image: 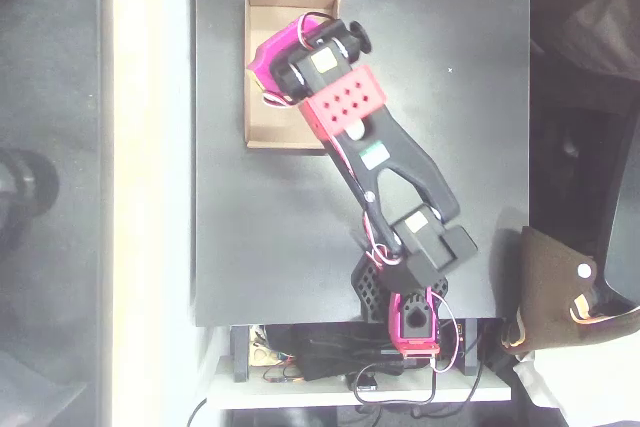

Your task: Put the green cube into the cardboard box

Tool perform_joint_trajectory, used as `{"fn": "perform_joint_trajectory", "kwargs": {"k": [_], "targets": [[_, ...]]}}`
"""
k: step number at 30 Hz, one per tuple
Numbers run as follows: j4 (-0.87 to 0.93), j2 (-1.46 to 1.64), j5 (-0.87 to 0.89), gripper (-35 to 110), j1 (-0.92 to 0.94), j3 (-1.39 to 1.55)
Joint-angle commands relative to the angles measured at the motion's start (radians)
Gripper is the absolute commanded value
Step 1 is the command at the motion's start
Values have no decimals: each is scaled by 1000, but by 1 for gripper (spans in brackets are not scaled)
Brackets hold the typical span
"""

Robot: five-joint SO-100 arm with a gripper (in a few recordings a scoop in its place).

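one cardboard box (262,67) on one black table (450,97), magenta pincer (268,65) over it, grip state unclear

Hobby lab: black table (300,247), loose cables (400,387) below.

A square black tabletop (270,227) with a matte surface fills the middle of the overhead view. Along its left edge runs a pale, brightly lit strip (150,187), with grey floor (50,97) further left. At the lower right sits a brown cloth-like thing (555,287), and tangled cables (330,372) lie below the tabletop's bottom edge.
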Motion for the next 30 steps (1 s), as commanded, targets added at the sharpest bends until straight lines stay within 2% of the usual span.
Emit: {"fn": "perform_joint_trajectory", "kwargs": {"k": [1, 14, 26, 30], "targets": [[5, -48, 20, 1, -3, -18], [5, -235, 21, 1, -2, -20], [5, -256, 9, 1, 0, -20], [5, -256, 9, 6, 2, -21]]}}
